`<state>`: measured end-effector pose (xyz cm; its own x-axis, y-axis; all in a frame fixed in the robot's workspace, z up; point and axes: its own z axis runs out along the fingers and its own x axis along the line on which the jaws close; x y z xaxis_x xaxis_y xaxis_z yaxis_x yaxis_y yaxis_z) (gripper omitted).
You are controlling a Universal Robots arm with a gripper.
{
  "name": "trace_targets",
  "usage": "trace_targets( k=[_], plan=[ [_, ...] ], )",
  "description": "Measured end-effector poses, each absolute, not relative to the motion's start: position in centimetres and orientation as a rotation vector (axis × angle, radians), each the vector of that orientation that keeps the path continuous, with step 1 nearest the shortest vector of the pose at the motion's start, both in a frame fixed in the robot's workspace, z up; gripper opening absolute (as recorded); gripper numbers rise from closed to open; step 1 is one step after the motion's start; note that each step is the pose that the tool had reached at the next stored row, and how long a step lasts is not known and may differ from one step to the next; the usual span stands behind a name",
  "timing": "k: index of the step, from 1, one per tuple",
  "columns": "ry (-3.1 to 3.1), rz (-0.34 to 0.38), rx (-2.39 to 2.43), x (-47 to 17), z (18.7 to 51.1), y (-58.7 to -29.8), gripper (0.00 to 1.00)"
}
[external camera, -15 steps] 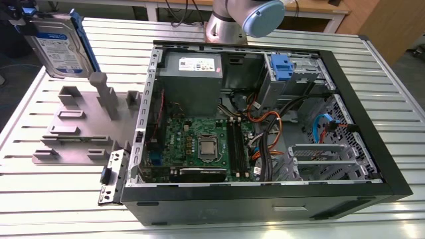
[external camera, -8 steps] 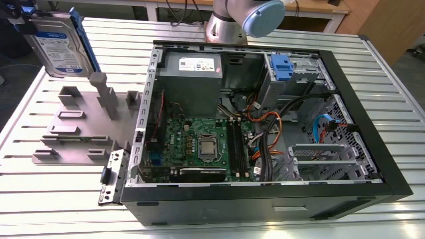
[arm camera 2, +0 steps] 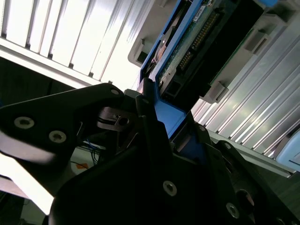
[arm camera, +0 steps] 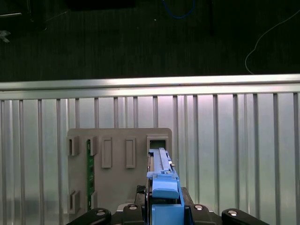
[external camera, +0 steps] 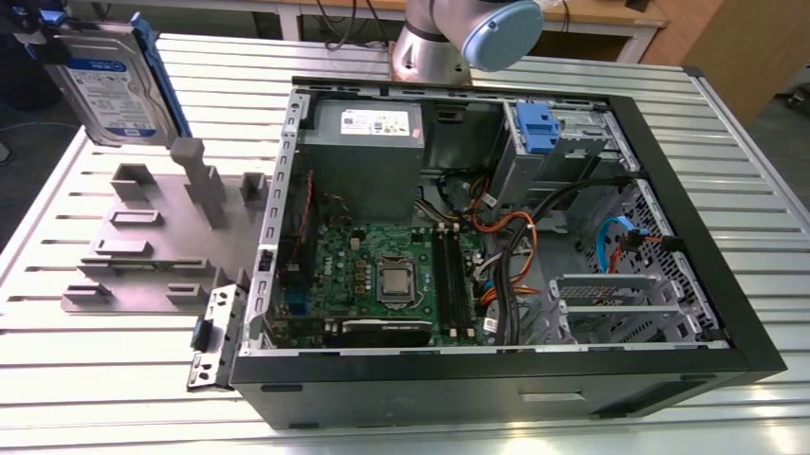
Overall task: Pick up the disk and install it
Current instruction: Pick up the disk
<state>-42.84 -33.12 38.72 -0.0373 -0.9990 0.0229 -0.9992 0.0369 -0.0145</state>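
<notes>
Blue-framed disk (external camera: pixel 112 81) — clamped in claw (arm camera: pixel 164 212) | upright over grey fixture (external camera: pixel 152 242) | open PC case (external camera: pixel 506 379) adj.

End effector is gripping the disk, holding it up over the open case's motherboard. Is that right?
Not quite. The end effector is gripping the disk, but it holds it up over the grey fixture plate, outside the open case, at the exterior view's left. The exterior view shows this.
</notes>
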Motion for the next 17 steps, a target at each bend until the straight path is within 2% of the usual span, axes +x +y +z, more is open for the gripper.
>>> trace_targets(
  k=[17],
  plan=[
    [-2.258, 0.041, 2.175, -42.84, 39.21, -33.12, 0.36]
  ],
)
